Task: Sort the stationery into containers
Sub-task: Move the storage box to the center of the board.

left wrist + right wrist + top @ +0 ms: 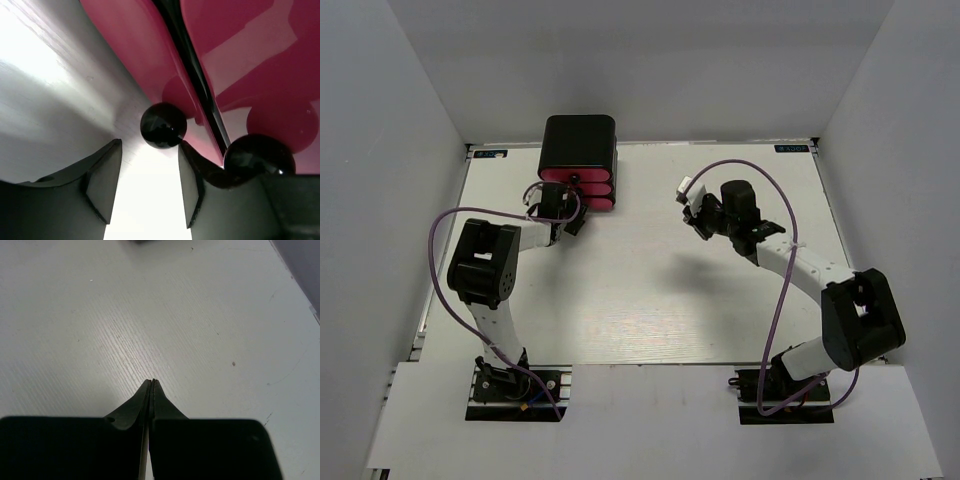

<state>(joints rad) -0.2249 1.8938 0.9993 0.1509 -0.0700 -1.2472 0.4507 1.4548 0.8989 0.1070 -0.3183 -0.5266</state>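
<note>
From above, my black cabinet [579, 138] sits at the back of the white table [650, 300], left of centre, with three pink drawers [592, 190] stacked in its front. My left gripper [563, 208] is right against them and hides part of the lowest front. My right gripper [698, 212] hangs well apart, mid-table. Two purple cables [772, 300] loop, one along each arm.

At my left wrist, the left gripper [150, 145] has its jaws apart, and one round black knob [163, 125] is just ahead of the gap. A second knob [259, 155] sits behind my right-hand finger [192, 185].

At my right wrist, the right gripper [152, 382] is pressed together, holding nothing, above bare table [150, 305].
</note>
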